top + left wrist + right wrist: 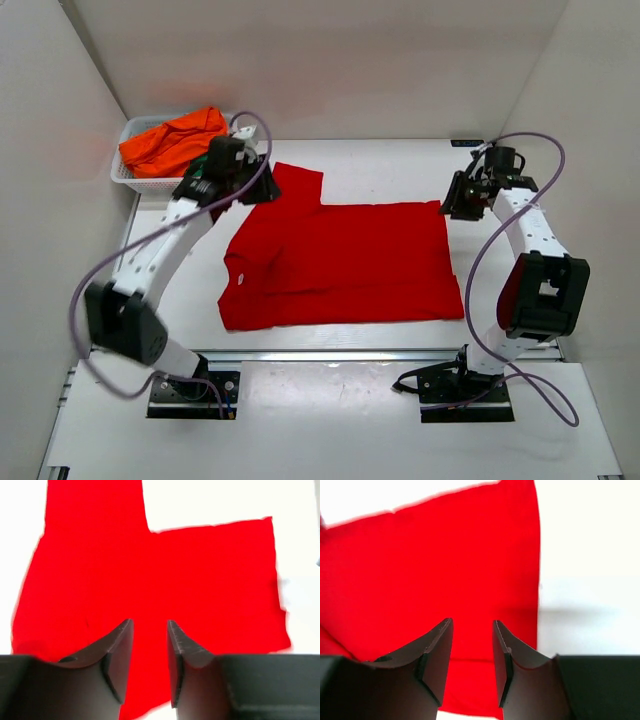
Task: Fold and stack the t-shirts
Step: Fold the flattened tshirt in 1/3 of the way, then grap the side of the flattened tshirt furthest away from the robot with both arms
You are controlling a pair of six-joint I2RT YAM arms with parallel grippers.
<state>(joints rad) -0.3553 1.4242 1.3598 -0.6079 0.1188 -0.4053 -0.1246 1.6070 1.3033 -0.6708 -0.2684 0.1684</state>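
A bright red t-shirt [340, 265] lies flat on the white table, its lower part folded over and one sleeve [297, 185] sticking out toward the back. My left gripper [247, 187] hovers at the sleeve's left edge, open and empty. In the left wrist view the left gripper [150, 625] is over the red cloth [150, 565]. My right gripper [460, 203] hovers at the shirt's far right corner, open and empty. In the right wrist view the right gripper [472, 624] is over the red cloth [440, 565]. An orange t-shirt [172, 140] lies in the basket.
A white mesh basket [140, 183] stands at the back left, just behind my left arm. White walls close in the table at the left, back and right. Bare table [400, 165] shows behind the shirt.
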